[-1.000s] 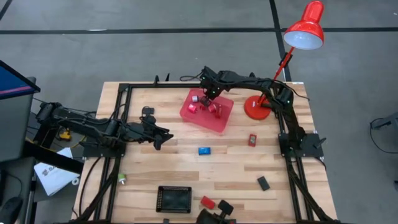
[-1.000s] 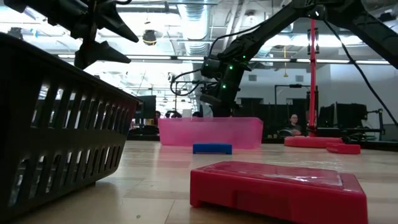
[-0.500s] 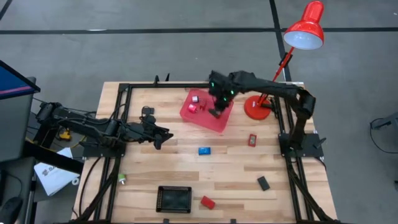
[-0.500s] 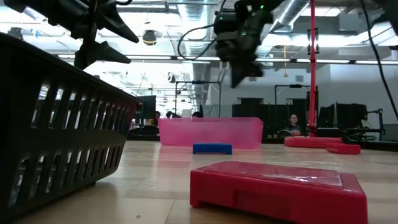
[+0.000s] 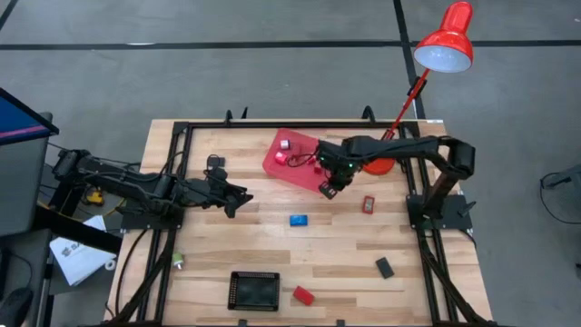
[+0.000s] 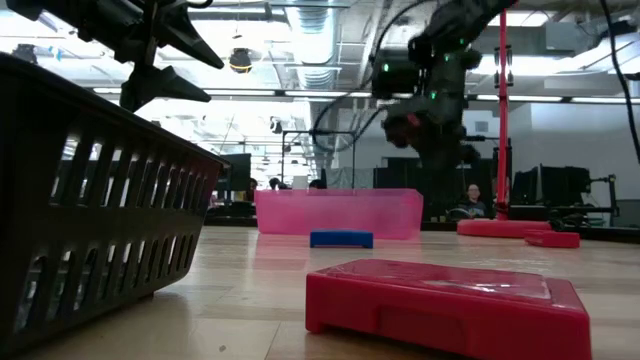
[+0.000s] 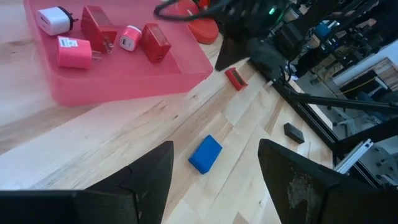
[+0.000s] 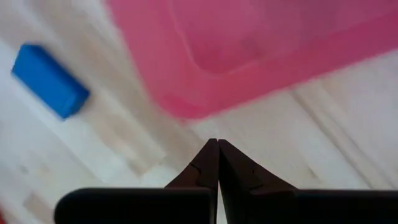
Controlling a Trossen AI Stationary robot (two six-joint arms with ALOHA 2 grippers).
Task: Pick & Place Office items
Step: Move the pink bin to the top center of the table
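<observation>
I count two arms, the left hand point(image 5: 238, 202) and the right hand point(image 5: 328, 188), over one table point(image 5: 218, 250). One pink tray point(image 7: 130, 78) holds five pieces: one white point(image 7: 55, 20), one pink point(image 7: 73, 51), one pink-and-white point(image 7: 129, 39), and two red blocks point(image 7: 98, 26) point(image 7: 155, 42). Loose on the table I see one blue block point(image 5: 298, 219), two red pieces point(image 5: 369, 204) point(image 5: 303, 295), one black rectangle point(image 5: 385, 267), one black basket point(image 5: 254, 291) and one red lamp point(image 5: 445, 41).

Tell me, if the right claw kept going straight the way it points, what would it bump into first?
Probably bare table: the right gripper, fingers together, points at wood beside the pink tray. The blue block lies off to one side.
</observation>
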